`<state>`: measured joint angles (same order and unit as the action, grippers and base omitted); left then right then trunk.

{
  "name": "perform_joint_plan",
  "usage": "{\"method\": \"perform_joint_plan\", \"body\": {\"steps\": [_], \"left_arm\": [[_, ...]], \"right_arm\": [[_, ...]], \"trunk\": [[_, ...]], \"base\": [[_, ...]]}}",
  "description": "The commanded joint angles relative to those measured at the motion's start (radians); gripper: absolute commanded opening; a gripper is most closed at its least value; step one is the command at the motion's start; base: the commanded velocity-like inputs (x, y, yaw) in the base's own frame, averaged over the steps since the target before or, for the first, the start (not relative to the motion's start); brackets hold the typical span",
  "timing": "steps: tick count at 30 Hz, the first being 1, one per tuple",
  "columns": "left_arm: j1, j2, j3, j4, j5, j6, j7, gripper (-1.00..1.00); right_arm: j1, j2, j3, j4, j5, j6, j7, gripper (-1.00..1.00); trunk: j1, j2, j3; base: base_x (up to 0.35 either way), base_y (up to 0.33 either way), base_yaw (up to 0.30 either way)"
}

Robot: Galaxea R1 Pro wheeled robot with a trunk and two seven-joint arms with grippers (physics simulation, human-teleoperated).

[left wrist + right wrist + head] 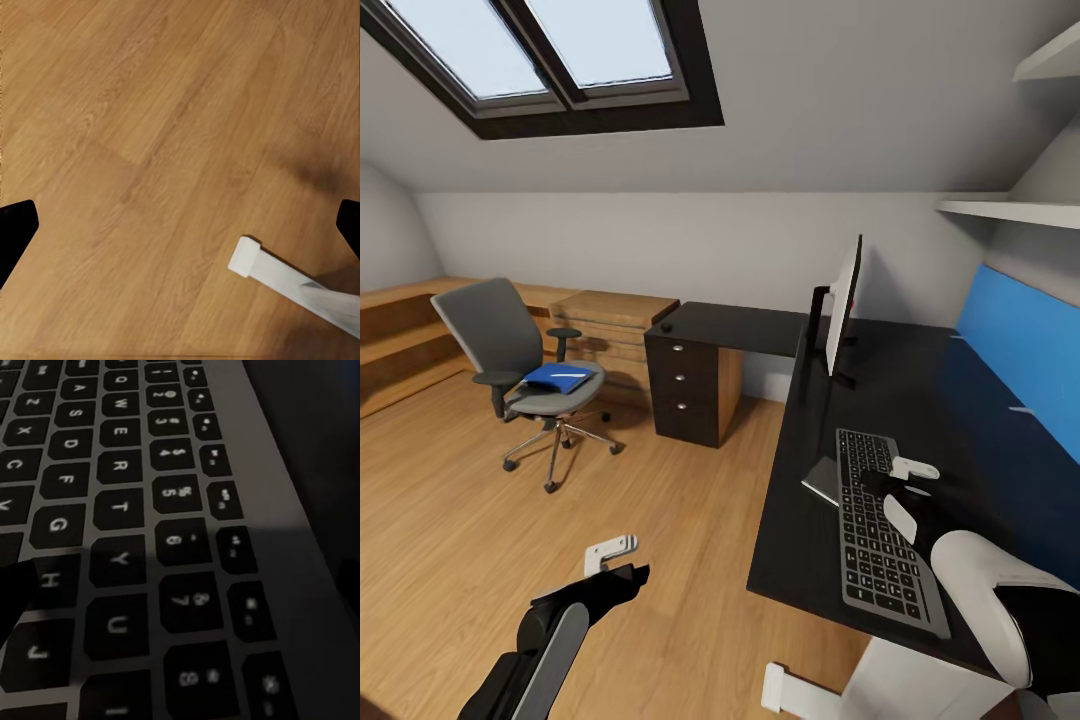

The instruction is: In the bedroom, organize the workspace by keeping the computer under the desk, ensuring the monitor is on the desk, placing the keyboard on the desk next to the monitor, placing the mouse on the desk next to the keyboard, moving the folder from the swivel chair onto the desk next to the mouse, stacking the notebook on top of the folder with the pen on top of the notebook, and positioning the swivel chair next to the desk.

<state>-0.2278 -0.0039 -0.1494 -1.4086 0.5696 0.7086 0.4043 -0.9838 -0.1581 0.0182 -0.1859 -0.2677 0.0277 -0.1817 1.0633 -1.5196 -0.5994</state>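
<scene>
The keyboard (882,545) lies lengthwise on the black desk (960,400) near its front edge. My right gripper (908,490) hovers open just above its keys (180,510). The monitor (845,300) stands edge-on behind the keyboard. A thin grey flat thing (822,482), perhaps the notebook, rests against the keyboard's left side. The swivel chair (490,330) stands at the left on the floor with the blue folder (557,378) on its seat. A white streak, maybe the pen, shows on the folder. My left gripper (622,563) hangs open over the wood floor (150,112). The computer is out of view.
A black three-drawer unit (690,385) stands under the desk's far wing, with a small dark object (666,327) on top. Low wooden cabinets (600,320) line the back wall. A white desk leg (289,283) is near my left gripper. Open floor lies between chair and desk.
</scene>
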Motion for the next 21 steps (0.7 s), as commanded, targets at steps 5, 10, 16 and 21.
{"method": "perform_joint_plan", "body": {"steps": [5,10,16,21], "left_arm": [[-0.001,0.0,-0.001,0.004,0.01,0.002,0.01,1.0],[-0.001,0.001,-0.001,0.005,0.01,0.002,0.01,1.0],[-0.001,0.001,-0.001,0.006,0.011,0.002,0.011,1.0],[-0.001,0.001,-0.001,0.006,0.012,0.002,0.011,1.0]], "right_arm": [[0.0,0.0,0.002,0.016,-0.014,0.003,-0.002,1.0],[0.0,0.0,0.002,0.016,-0.013,0.003,-0.002,1.0],[0.0,0.0,0.002,0.016,-0.013,0.003,-0.002,1.0],[0.0,0.0,0.002,0.016,-0.013,0.003,-0.002,1.0]], "trunk": [[0.0,0.0,-0.001],[0.0,0.0,-0.001],[0.0,0.0,-0.001],[0.0,0.0,-0.001]], "base": [[-0.154,0.0,0.0],[-0.173,0.0,0.0],[-0.17,0.0,0.0],[-0.227,0.0,0.0]]}}
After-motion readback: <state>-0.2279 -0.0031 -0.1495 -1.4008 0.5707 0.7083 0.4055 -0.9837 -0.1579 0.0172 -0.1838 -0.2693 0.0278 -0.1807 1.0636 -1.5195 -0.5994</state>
